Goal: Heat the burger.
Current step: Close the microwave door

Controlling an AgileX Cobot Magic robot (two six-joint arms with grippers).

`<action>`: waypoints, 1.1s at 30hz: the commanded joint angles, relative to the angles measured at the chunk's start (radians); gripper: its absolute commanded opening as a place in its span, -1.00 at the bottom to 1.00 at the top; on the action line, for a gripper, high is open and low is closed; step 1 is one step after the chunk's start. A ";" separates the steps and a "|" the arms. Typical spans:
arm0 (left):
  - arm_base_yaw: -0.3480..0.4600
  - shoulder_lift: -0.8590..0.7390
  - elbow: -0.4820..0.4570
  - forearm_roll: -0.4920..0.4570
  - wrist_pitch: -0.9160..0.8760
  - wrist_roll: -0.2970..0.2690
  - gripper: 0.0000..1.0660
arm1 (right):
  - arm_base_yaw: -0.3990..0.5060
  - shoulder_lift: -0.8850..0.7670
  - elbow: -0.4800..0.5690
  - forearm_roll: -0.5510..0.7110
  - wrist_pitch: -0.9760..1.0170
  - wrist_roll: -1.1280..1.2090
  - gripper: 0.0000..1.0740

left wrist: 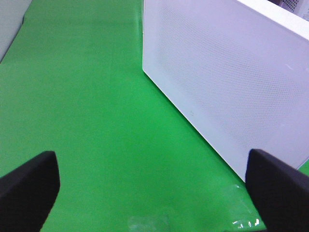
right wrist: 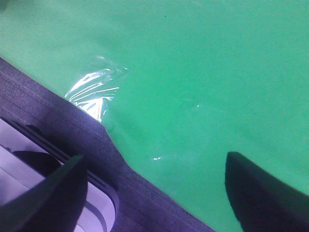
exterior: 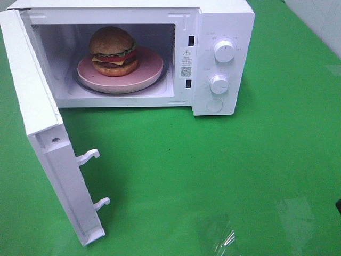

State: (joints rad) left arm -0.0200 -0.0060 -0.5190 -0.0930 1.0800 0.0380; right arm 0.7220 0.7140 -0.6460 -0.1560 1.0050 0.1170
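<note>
One white microwave [exterior: 224,32] stands on the green table [exterior: 224,176], its one door [exterior: 32,106] swung wide; inside the cavity, one burger [exterior: 113,50] sits on one pink plate [exterior: 152,72]; two knobs [exterior: 224,52] on the front panel, two latch hooks [exterior: 88,157] on the door's edge; the left claw [left wrist: 149,166] gapes wide and empty above the table near the door; the right claw [right wrist: 155,159] is likewise spread, gripping nothing.

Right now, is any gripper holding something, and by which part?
Nothing is held. The left gripper and the right gripper are both open, with nothing between their fingers. The burger sits on the pink plate inside the microwave.
</note>
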 commanded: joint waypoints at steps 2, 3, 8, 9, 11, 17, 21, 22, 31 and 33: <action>0.000 -0.014 0.003 0.000 -0.011 -0.004 0.81 | -0.085 -0.102 0.062 0.021 -0.035 0.015 0.40; 0.000 -0.014 0.003 0.000 -0.011 -0.004 0.81 | -0.154 -0.154 0.078 0.028 -0.036 0.010 0.40; 0.000 -0.014 0.003 0.000 -0.011 -0.004 0.81 | -0.346 -0.328 0.116 0.030 -0.061 0.007 0.40; 0.000 -0.014 0.003 0.000 -0.011 -0.004 0.81 | -0.346 -0.328 0.116 0.030 -0.061 0.007 0.40; 0.000 -0.014 0.003 0.000 -0.011 -0.004 0.81 | -0.362 -0.356 0.123 0.031 -0.061 0.007 0.40; 0.000 -0.014 0.003 0.000 -0.011 -0.004 0.81 | -0.495 -0.548 0.155 0.047 -0.044 0.014 0.39; 0.000 -0.014 0.003 0.000 -0.011 -0.004 0.81 | -0.608 -0.679 0.155 0.088 -0.044 0.007 0.39; 0.000 -0.014 0.003 0.000 -0.011 -0.004 0.81 | -0.608 -0.679 0.155 0.088 -0.044 0.007 0.39; 0.000 -0.014 0.003 0.000 -0.011 -0.004 0.81 | -0.655 -0.743 0.155 0.089 -0.044 0.013 0.37; 0.000 -0.014 0.003 0.000 -0.011 -0.004 0.81 | -0.655 -0.743 0.155 0.089 -0.044 0.013 0.36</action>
State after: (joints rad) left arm -0.0200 -0.0060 -0.5190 -0.0930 1.0800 0.0380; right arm 0.0720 -0.0040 -0.4930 -0.0670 0.9600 0.1250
